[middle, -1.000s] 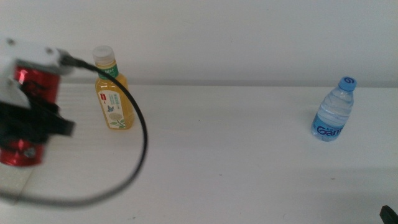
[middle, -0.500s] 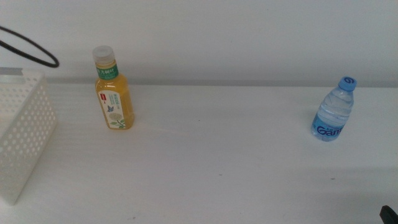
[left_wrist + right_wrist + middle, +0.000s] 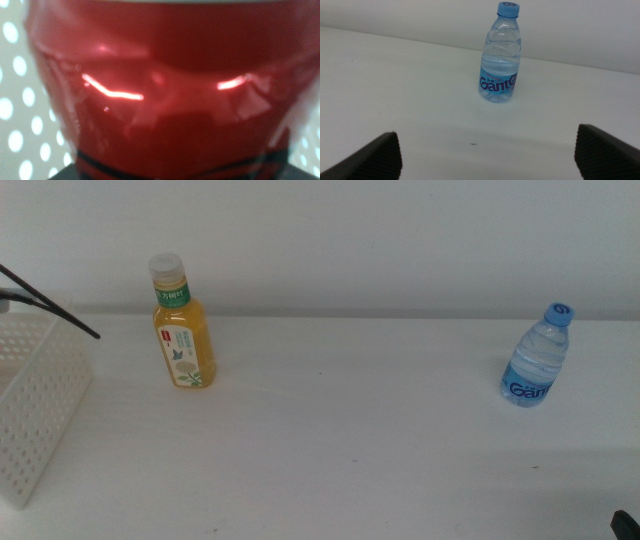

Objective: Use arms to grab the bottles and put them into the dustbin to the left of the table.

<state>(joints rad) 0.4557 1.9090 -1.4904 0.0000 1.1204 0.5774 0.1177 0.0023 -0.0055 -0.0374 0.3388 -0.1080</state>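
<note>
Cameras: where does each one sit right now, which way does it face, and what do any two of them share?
Middle view: looks forward and down over the table, seeing the juice bottle, water bottle and dustbin; only a black cable of the left arm shows.
Left wrist view: pressed close to the red can, perforated dustbin wall behind; its own jaws are hard to make out.
Right wrist view: low over the table, facing the water bottle; the right gripper stands open.
Shared: middle and right wrist both show the water bottle.

Red can (image 3: 160, 90), yellow green-labelled bottle (image 3: 182, 330), blue-capped clear bottle (image 3: 535, 360), white hole-dotted basket (image 3: 35, 415).
</note>
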